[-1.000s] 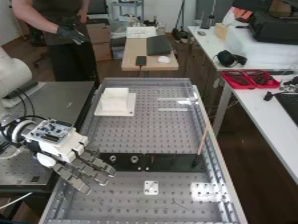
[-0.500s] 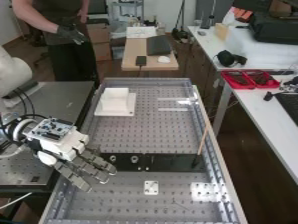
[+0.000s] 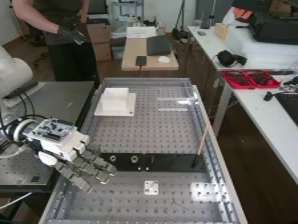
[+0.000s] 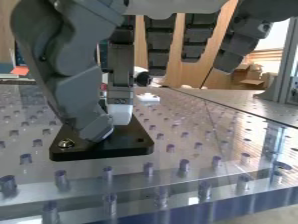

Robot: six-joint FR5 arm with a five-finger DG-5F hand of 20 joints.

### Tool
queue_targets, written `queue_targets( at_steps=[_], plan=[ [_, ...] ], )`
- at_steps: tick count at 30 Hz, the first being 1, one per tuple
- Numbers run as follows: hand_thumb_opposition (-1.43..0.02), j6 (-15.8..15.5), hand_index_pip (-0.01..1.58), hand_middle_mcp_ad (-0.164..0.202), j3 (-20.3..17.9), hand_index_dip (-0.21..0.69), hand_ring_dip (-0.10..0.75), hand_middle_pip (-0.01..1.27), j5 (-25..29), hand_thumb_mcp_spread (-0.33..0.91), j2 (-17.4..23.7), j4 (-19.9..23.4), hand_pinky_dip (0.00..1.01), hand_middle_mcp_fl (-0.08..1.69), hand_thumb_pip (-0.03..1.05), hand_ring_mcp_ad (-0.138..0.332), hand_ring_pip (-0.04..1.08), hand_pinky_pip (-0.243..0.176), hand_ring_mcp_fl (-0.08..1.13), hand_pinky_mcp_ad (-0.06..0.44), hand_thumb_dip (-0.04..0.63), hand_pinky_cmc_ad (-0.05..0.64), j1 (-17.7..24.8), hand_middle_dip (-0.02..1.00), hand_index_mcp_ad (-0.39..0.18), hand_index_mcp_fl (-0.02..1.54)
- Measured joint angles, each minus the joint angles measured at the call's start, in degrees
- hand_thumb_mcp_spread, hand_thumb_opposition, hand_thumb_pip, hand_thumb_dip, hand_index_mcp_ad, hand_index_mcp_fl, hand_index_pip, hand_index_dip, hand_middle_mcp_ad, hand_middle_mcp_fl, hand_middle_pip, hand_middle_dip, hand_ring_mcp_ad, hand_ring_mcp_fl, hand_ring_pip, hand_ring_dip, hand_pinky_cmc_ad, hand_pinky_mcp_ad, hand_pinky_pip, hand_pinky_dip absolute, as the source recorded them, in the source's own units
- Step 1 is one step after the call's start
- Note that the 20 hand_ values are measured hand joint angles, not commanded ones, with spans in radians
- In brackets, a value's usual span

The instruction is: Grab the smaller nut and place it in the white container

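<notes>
Hand [image 3: 68, 150] at lower left of the high view, angled down to the right, over the left end of the flat black bar [image 3: 171, 163]. Can't tell if the fingers are spread, pressed together or pinching something. Wrist view: hand low over the bar, contact unclear; a round metal part [image 4: 66, 143] sits by a corner of the bar, can't tell which one.

Smaller nut: can't tell where it is. A round metal part [image 3: 113, 158], can't tell which one, and larger nut stand on the bar just right of the hand, apart from each other. White container [image 3: 116, 99] is upper left of centre, upright on a white base [image 3: 126, 112], well apart from the hand.

Perforated table [image 3: 156, 132] under all of it. Thin stick [image 3: 203, 140] tilts up from the bar's right end. Small white plate [image 3: 151, 188] lies lower middle, below the bar.
</notes>
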Motion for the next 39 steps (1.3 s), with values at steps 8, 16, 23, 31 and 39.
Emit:
queue_targets(
  at_steps=[8, 16, 23, 31, 39],
  plan=[
    [-0.86, 0.00, 1.48, 0.042, 0.13, 0.260, -0.037, 0.14, 0.06, 0.43, -0.04, -0.09, 0.19, 0.19, 0.67, 0.136, 0.09, -0.061, 0.01, 0.229, 0.293, 0.347, 0.05, 0.12, -0.115, 0.26],
    [-0.86, 0.01, 1.47, 0.045, 0.15, 0.258, -0.037, 0.14, 0.12, 0.43, 0.12, -0.29, 0.19, 0.19, 0.64, 0.134, 0.09, -0.042, 0.03, 0.229, 0.293, 0.347, 0.11, 0.12, -0.110, 0.31],
    [-0.87, 0.01, 1.47, 0.045, 0.56, 0.258, -0.037, 0.14, 0.17, 0.45, 0.31, -0.90, 0.19, 0.21, 0.60, 0.134, 0.09, -0.042, 0.03, 0.229, 0.281, 0.349, 0.16, 0.12, -0.101, 0.37],
    [-0.96, 0.00, 1.54, 0.038, 1.25, 0.284, -0.031, 0.14, 0.22, 0.46, 1.09, -1.93, 0.19, 0.21, 0.55, 0.131, 0.11, -0.042, 0.03, 0.215, 0.274, 0.347, 0.32, 0.13, -0.105, 0.46],
    [-0.98, -0.16, 1.56, 0.038, 1.23, 0.304, -0.030, 0.14, 0.34, 0.49, 2.09, -1.92, 0.19, 0.21, 0.54, 0.127, 0.10, -0.042, 0.05, 0.213, 0.274, 0.347, 0.69, 0.13, -0.115, 0.49]
  ],
)
